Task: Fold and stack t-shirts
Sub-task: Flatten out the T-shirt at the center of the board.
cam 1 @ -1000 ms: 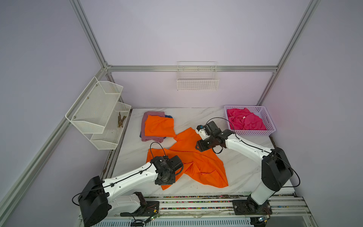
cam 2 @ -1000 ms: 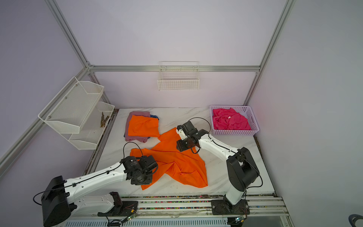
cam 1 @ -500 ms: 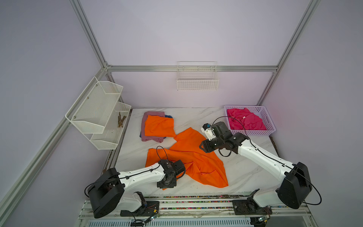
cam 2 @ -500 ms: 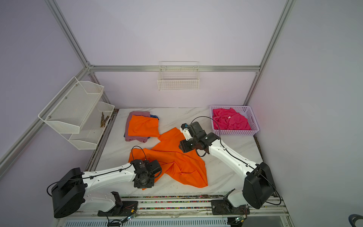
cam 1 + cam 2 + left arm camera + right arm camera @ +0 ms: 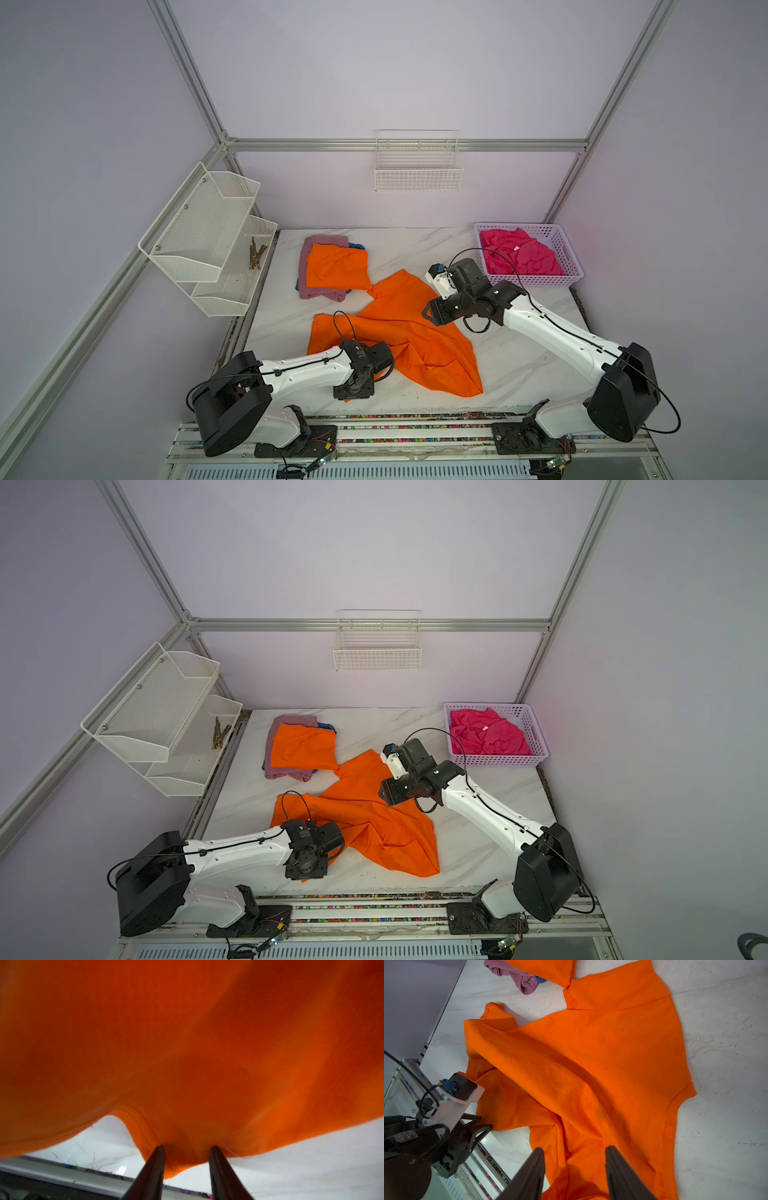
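Your left gripper (image 5: pixel 186 1148): fingers apart, a corner of the unfolded orange t-shirt (image 5: pixel 187 1053) between them. Your right gripper (image 5: pixel 574 1149): fingers apart over the same shirt.

A rumpled orange t-shirt (image 5: pixel 399 328) lies spread on the marble table (image 5: pixel 519 365).

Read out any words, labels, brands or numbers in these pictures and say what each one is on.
None can be read.
The white tag on the hot pink t-shirt in the basket: too small to read.
The spread orange t-shirt and the folded orange t-shirt: no print visible.
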Robot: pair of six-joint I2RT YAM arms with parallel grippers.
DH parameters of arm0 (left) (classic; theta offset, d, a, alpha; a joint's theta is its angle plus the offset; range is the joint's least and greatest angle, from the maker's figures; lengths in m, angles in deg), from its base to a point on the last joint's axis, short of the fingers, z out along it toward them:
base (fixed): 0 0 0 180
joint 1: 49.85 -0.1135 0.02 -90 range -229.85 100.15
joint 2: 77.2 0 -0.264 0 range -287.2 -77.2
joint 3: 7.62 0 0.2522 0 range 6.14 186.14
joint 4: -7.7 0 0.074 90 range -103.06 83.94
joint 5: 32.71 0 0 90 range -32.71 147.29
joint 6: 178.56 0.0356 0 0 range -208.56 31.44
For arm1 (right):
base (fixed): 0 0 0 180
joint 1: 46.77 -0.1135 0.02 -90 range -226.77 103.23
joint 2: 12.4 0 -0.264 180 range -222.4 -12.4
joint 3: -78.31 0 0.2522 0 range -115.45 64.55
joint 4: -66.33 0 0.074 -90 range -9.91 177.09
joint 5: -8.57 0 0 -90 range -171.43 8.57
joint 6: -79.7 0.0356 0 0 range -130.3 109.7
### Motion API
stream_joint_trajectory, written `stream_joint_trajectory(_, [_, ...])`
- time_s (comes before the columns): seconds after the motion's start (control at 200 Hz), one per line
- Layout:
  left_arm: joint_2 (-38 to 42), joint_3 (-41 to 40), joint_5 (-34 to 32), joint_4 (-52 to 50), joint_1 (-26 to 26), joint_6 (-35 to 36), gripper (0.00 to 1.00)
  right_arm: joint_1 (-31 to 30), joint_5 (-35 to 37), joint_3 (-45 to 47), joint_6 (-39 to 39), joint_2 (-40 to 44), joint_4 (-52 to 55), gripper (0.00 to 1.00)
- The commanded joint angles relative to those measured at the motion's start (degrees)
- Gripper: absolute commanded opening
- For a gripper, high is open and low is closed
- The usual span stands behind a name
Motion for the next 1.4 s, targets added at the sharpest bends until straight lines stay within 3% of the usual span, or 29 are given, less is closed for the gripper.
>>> stream_joint_trajectory(0.0, [-1.2,-1.8,0.6,2.0,0.6,-1.6,0.43,-0.4,-0.7,0.2,-0.2,1.8,1.7,0.53])
stream_joint_trajectory(0.22, [-5.5,-1.8,1.5,3.7,1.0,-1.6,0.41,-0.4,-0.2,0.2,-0.8,2.3,2.6,0.53])
stream_joint_trajectory(0.315, [-7.3,-2.4,2.2,5.3,1.6,-1.8,0.36,-0.4,0.0,0.1,-0.9,2.5,2.9,0.53])
stream_joint_trajectory(0.455, [-8.5,-3.7,3.2,8.1,2.3,-2.9,0.00,-0.4,0.3,-0.4,-1.4,2.5,3.8,0.53])
stream_joint_trajectory(0.63, [-6.8,-4.3,3.7,7.4,3.8,-4.5,0.00,-1.0,-1.0,0.6,-1.9,2.6,6.1,0.53])
stream_joint_trajectory(0.825, [1.7,-5.8,2.8,4.5,6.6,-10.7,0.00,-3.3,-2.4,6.4,0.7,6.1,6.5,0.52])
stream_joint_trajectory(1.005, [5.1,-1.8,0.1,-4.2,7.6,-11.5,0.00,-9.1,-4.0,10.5,3.6,8.9,7.5,0.54])
stream_joint_trajectory(1.14, [5.4,-1.4,-0.4,-4.5,7.5,-11.6,0.00,-14.6,-0.3,12.3,5.4,9.4,9.5,0.55])
stream_joint_trajectory(1.395, [2.6,-2.0,1.1,-2.8,8.3,-10.8,0.00,-17.5,4.4,14.0,7.3,11.4,11.4,0.56])
